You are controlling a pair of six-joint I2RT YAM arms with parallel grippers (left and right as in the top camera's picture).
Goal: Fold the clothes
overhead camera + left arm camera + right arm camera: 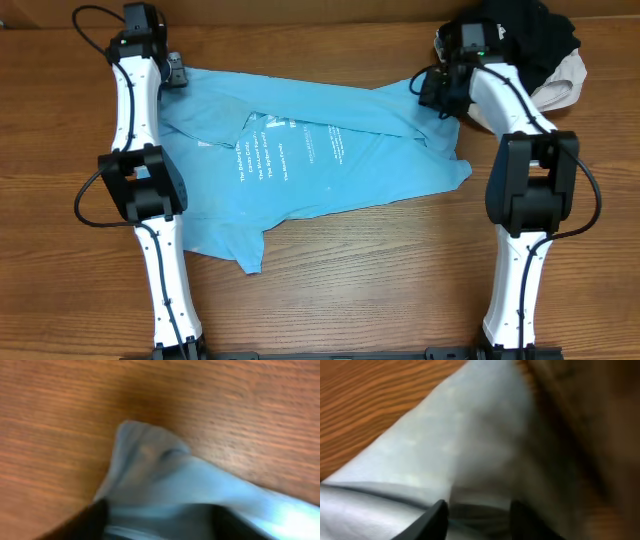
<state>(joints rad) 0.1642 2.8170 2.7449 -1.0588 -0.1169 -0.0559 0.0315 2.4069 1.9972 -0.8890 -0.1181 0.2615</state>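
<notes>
While only the overhead view shows the whole counter (330, 290), one sky-blue T-shirt (320, 165) lies spread on it, with one black garment (528, 35) and one cream garment (562, 90) at the far right edge. The left claw (177, 72) and right claw (433, 90) sit at its two far corners. The wrist views show both released, with cloth between their fingers (432, 520).

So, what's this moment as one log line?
T-shirt: spread, rumpled | left end effector: open over corner | right end effector: open over edge
</notes>
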